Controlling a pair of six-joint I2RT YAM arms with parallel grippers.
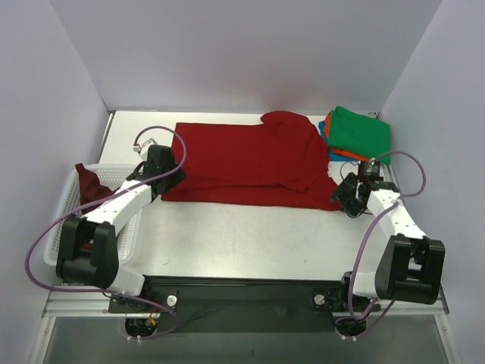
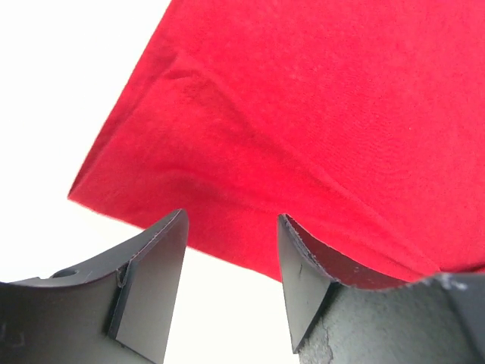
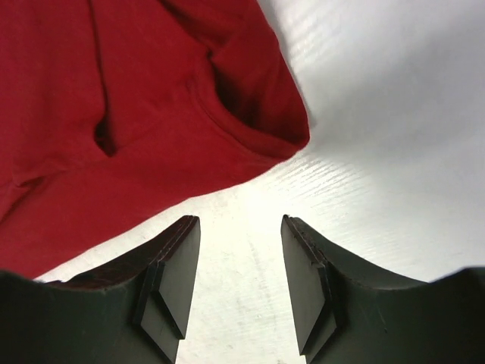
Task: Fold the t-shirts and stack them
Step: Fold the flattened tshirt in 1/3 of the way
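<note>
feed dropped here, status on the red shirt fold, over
Left pincer open, empty, at left edge of red t-shirt. Right pincer open, empty, off its right corner. Shirt spread on table, not stacked. Nothing in the way.

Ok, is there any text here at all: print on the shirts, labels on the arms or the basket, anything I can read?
No readable text in any view.
Red t-shirt: plain, no print or tag showing.
Green t-shirt on top of the folded stack: plain.
White basket: no label visible.
Arms: no legible marking.
</note>
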